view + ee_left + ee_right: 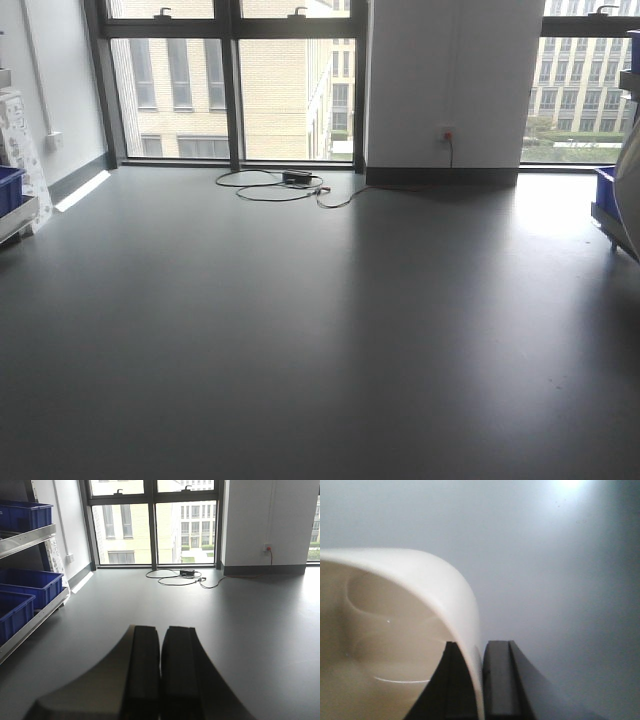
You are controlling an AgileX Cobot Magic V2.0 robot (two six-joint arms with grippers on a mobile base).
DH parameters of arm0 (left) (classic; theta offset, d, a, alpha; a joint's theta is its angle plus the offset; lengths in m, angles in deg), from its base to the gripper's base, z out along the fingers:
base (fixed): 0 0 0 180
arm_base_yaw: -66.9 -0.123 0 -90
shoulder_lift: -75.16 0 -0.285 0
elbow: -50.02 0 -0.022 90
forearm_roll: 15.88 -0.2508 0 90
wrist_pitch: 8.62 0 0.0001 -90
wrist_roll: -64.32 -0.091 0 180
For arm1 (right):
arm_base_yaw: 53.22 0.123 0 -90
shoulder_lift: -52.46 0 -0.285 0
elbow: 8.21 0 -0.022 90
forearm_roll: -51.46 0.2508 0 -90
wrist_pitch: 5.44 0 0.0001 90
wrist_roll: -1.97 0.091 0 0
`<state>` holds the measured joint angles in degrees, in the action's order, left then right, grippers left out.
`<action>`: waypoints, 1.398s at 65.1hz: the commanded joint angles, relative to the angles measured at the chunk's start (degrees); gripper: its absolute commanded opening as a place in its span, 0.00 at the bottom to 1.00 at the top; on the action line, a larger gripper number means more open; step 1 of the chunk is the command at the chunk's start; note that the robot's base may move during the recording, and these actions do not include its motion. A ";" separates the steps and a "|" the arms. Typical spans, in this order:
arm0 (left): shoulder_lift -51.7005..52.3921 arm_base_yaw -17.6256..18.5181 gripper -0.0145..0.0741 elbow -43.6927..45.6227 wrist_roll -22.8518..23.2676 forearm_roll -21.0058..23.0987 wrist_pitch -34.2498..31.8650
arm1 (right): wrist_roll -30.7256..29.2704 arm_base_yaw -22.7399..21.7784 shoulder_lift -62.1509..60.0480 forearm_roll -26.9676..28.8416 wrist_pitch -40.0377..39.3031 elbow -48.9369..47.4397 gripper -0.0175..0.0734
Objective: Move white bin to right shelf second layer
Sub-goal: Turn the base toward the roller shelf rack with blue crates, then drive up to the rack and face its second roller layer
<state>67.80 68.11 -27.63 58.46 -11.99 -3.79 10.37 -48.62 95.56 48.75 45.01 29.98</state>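
The white bin fills the left of the right wrist view, glossy cream, held above the grey floor. My right gripper is shut on its rim wall: one dark finger sits inside the bin, the other outside. In the left wrist view my left gripper is shut with nothing between its fingers, pointing over the floor. The right shelf second layer is out of view; only the edge of a rack with a blue crate shows at the far right of the front view.
A left rack carries blue crates on two levels. A black cable and power adapter lie on the floor by the windows. A white pillar with a wall socket stands at the back. Grey floor stretches ahead.
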 commanded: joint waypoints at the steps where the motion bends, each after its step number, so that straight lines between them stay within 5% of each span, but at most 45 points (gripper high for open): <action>1: 0.91 -0.12 0.26 -2.11 0.15 0.35 -4.83 | -0.37 -0.02 -0.11 -0.21 -4.81 -1.68 0.25; 91: 0.91 -0.12 0.26 -2.11 0.15 0.35 -4.83 | -0.37 -0.02 0.00 -0.21 -4.74 -1.68 0.25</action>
<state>67.80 68.11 -27.63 58.46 -11.99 -3.79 10.37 -48.59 95.56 48.87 44.80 29.98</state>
